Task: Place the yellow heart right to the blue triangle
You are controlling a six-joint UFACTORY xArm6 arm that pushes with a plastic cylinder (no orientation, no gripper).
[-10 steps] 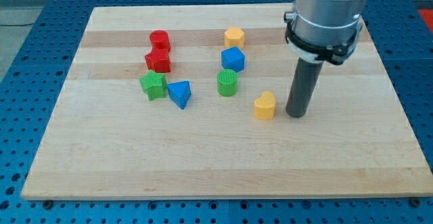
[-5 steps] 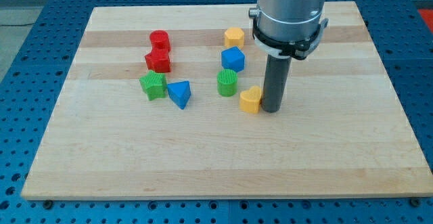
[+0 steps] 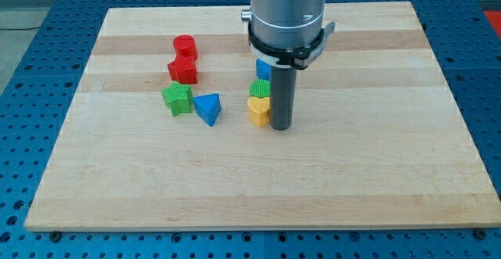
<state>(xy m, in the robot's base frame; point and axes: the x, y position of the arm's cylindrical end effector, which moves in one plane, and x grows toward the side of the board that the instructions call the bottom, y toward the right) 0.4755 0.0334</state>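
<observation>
The yellow heart [image 3: 258,111] lies near the board's middle, touching the left side of my tip [image 3: 281,126]. The blue triangle [image 3: 207,108] lies to the heart's left, a block's width away. A green cylinder [image 3: 259,89] sits just above the heart, partly hidden by the rod. A blue block [image 3: 262,69] above it is mostly hidden by the arm.
A green block [image 3: 178,99] touches the blue triangle's left side. Two red blocks [image 3: 184,46] [image 3: 182,71] stand at the upper left. The wooden board [image 3: 391,173] lies on a blue perforated table. A yellow block seen earlier is hidden behind the arm.
My tip has moved left across the board, pushing the yellow heart left, from right of the green cylinder to just below it. The other blocks have not moved.
</observation>
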